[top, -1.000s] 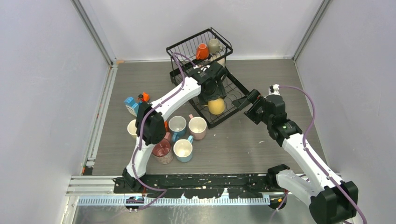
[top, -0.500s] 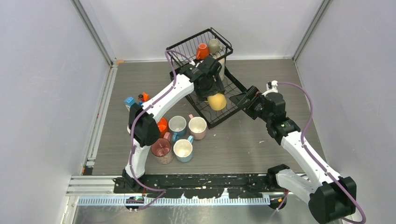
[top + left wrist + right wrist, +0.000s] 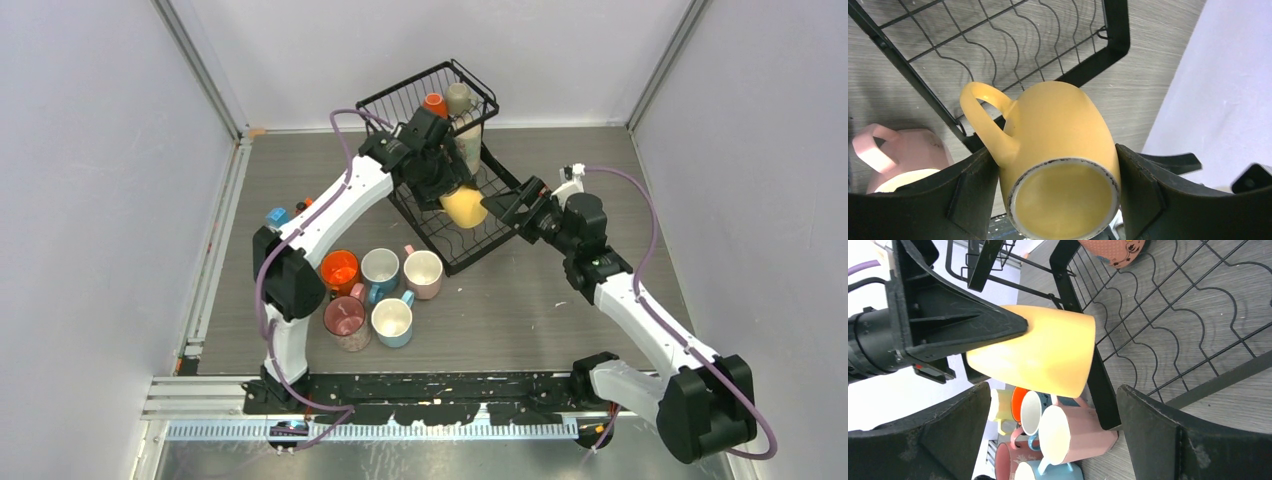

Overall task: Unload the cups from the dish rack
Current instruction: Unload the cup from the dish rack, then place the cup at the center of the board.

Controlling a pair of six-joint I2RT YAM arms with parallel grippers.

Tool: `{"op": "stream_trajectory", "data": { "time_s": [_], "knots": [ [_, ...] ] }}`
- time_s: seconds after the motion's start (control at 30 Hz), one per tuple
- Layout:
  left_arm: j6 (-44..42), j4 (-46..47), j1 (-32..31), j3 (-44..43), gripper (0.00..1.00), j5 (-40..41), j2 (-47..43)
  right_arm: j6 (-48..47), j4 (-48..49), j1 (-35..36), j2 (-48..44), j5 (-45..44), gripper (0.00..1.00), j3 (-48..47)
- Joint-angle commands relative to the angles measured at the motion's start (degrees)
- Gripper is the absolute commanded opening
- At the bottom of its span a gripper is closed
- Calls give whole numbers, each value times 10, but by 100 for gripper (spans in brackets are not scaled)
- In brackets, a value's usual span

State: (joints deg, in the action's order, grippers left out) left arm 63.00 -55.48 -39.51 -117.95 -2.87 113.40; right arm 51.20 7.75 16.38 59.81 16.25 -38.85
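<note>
The left gripper [image 3: 1058, 200] is squeezing the glossy, probably slippery and fragile yellow cup [image 3: 1058, 120] across its body; the right gripper [image 3: 1058, 435] is gaping wide, empty.

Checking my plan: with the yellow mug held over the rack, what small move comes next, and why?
Probably ease the open right gripper forward around the yellow mug: the left gripper holds it above the dish rack, free end toward the right fingers.

The right gripper [image 3: 505, 205] stands just beside the yellow cup [image 3: 463, 208], closing its right side. The dish rack [image 3: 400, 100] walls the back. 6 cups [image 3: 392, 320] crowd the table [image 3: 520, 305] at left; its right front is free.
</note>
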Motion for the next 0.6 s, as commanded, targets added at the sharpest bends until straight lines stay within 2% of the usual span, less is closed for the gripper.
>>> {"op": "stream_trajectory", "data": {
  "time_s": [0.0, 0.2, 0.57],
  "knots": [
    [22, 67, 8, 2, 0, -49, -57, 11, 79, -1, 11, 28, 100, 10],
    [30, 80, 13, 3, 0, -64, -66, 35, 135, -1, 30, 52, 100, 24],
    [56, 112, 16, 25, 0, -103, -79, 109, 331, 2, 72, 94, 100, 51]
  ]
}}
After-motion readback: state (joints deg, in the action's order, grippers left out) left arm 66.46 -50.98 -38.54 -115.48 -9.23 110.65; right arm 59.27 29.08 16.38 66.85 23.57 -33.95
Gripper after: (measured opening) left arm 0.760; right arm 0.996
